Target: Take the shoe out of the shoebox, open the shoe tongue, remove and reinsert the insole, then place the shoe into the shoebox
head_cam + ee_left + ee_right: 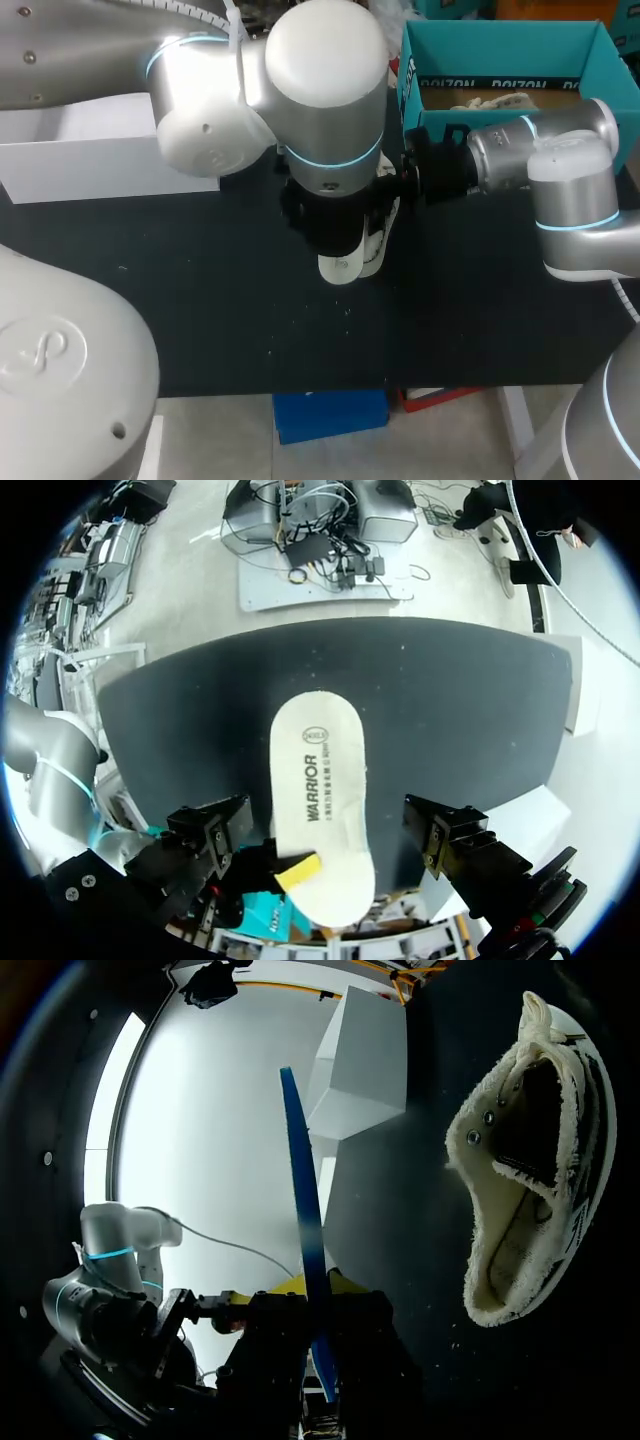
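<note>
**Insole out, in my right hand**

My right hand (320, 1285) is clamped on one end of the insole (318, 780), with a yellow tip on each face. From that wrist I see the insole edge-on, as a thin blue strip. It sticks out over the desk (200, 290), its white printed face turned up toward my left wrist. My left hand (325, 815) hangs above it, spread wide, with one black finger on either side of the insole and neither touching it. The shoe (480, 1170) is out of the shoebox (500, 50) and stands upright on the desk near the insole, mouth gaping. In the head view my left arm hides most of it. The shoebox stands at the desk's far right with paper (490, 100) inside. A white box (90, 150) sits at the far left.
</note>
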Available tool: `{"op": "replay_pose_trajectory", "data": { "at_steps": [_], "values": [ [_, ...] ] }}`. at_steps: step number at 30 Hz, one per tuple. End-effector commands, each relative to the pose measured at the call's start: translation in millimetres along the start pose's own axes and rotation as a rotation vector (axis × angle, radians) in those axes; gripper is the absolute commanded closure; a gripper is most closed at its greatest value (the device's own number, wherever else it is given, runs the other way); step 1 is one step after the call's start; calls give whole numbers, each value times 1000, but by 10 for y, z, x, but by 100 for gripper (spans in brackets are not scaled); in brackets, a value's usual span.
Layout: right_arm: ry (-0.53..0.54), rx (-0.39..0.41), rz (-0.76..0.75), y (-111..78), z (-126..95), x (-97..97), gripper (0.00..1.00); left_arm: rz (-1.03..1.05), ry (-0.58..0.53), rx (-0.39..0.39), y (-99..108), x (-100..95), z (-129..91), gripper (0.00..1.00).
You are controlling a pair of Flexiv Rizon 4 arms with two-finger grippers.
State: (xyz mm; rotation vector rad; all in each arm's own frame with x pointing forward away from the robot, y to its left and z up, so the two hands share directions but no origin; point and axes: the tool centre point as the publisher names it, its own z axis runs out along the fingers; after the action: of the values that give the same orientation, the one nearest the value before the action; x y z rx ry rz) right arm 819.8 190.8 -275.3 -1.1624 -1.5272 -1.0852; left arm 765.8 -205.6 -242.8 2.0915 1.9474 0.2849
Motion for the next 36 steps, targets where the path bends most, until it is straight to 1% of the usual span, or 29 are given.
{"op": "replay_pose_trajectory", "data": {
  "at_steps": [1, 13, 22, 36],
  "values": [
    [-3, 2, 1, 5, 3, 4, 100, -2, 4, 2, 137, -6, 1, 0],
    [-3, 2, 1, 5, 3, 4, 100, -26, 1, -16, 517, 30, 96, 0],
    [-3, 2, 1, 5, 3, 4, 100, -62, -4, -28, 801, 129, 160, 0],
    [-3, 2, 1, 5, 3, 4, 100, -81, -5, -40, 1201, 221, 238, 0]
  ]
}}
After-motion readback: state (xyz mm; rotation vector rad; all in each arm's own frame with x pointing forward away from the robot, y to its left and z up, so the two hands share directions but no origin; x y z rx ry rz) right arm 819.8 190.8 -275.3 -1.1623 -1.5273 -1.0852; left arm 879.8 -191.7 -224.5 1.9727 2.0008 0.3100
